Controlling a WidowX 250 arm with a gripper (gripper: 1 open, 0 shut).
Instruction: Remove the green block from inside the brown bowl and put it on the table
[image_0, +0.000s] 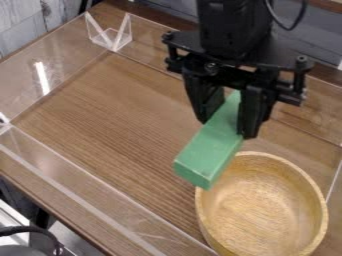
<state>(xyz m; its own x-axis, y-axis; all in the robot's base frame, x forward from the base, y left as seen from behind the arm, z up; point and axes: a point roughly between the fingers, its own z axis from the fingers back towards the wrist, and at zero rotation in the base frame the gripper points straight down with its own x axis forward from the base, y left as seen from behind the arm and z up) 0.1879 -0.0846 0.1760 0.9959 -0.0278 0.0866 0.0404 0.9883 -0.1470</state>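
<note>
A: Where is the green block (210, 152)?

B: It is up in the air. The black claw (234, 122) is pinched tight on its top end, and the block hangs down at a slant.

A: Is it in the brown bowl (262, 207)?

B: No. Its low end hangs just past the bowl's upper left rim, over the wood. I cannot tell if that end touches the surface (114, 110) or floats a bit above it.

A: What does the bowl look like?

B: Round and light, with a thick rim. It sits at the bottom right, and part of it runs off the edge of the view.

A: Which way does the claw point?

B: Straight down, with one dark finger on each side of the block.

A: What else is there?

B: Clear walls (54, 55) stand along the edges of the surface.
</note>
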